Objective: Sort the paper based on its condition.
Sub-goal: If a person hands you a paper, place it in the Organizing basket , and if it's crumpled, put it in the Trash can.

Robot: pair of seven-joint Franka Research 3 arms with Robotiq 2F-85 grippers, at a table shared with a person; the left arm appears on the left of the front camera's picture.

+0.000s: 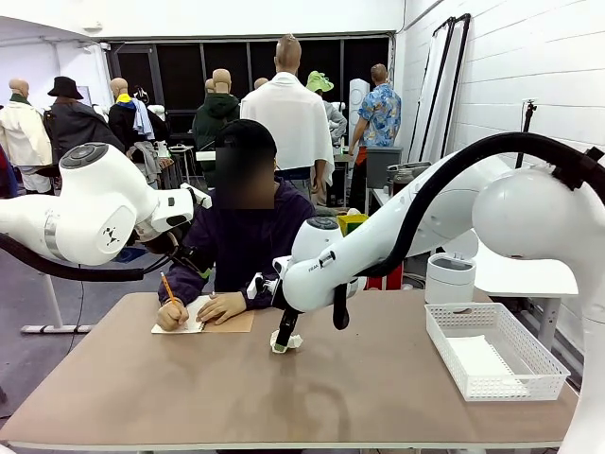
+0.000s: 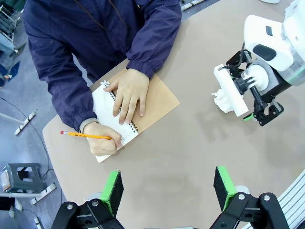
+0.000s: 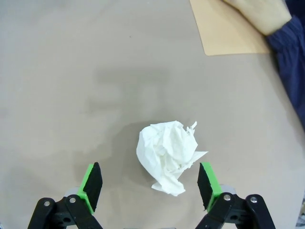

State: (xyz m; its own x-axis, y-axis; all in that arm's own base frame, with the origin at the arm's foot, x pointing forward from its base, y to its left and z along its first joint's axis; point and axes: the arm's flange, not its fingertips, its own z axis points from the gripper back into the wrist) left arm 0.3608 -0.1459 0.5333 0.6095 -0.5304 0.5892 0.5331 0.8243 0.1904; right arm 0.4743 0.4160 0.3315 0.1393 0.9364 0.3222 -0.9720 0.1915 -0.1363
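- Small dark print on the right arm's white link is too small to read.
- The white mesh basket [image 1: 510, 386] stands at the table's right side and holds a flat sheet [image 1: 477, 359] of white paper.
- The crumpled paper [image 3: 167, 157] lies on the bare tabletop, near the middle.
- The right gripper [image 3: 149, 180] is spread wide, its green pads on either side of the crumpled paper, gripping nothing.
- The left gripper [image 2: 167, 187] hangs wide and empty above the table.
- The person's hand holds a pencil [image 2: 86, 135] on the notebook [image 2: 159, 102]; nothing on the page can be read.
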